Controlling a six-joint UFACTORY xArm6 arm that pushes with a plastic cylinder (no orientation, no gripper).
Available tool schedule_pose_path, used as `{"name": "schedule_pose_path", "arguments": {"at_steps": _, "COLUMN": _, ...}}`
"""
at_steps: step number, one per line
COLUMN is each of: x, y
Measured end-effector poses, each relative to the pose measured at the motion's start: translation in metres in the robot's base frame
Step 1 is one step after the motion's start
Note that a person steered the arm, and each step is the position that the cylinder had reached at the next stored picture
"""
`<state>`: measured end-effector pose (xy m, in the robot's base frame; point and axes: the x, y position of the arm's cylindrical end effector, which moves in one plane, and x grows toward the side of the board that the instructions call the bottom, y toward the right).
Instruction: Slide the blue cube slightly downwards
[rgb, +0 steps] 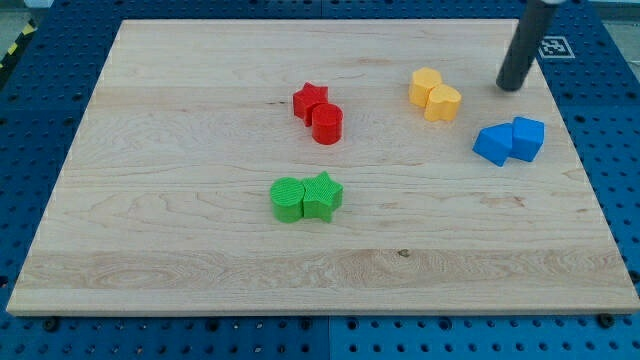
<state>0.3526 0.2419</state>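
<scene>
The blue cube (528, 138) sits on the wooden board (200, 270) at the view's right, touching a second blue block (492, 144) of faceted shape on its left. My tip (512, 86) rests on the board above the blue pair, a short way toward the view's top and slightly left of the cube, not touching it. The dark rod rises from the tip out of the view's top right.
Two yellow blocks (426, 86) (443, 102) sit touching just left of my tip. A red star (310, 100) and red cylinder (327, 124) lie near the centre. A green cylinder (288, 198) and green star (322, 194) sit below them.
</scene>
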Motion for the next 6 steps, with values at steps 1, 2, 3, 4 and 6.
{"name": "schedule_pose_path", "arguments": {"at_steps": 1, "x": 0.007, "y": 0.001}}
{"name": "schedule_pose_path", "arguments": {"at_steps": 2, "x": 0.026, "y": 0.001}}
{"name": "schedule_pose_path", "arguments": {"at_steps": 3, "x": 0.048, "y": -0.001}}
{"name": "schedule_pose_path", "arguments": {"at_steps": 4, "x": 0.057, "y": -0.010}}
{"name": "schedule_pose_path", "arguments": {"at_steps": 6, "x": 0.065, "y": -0.015}}
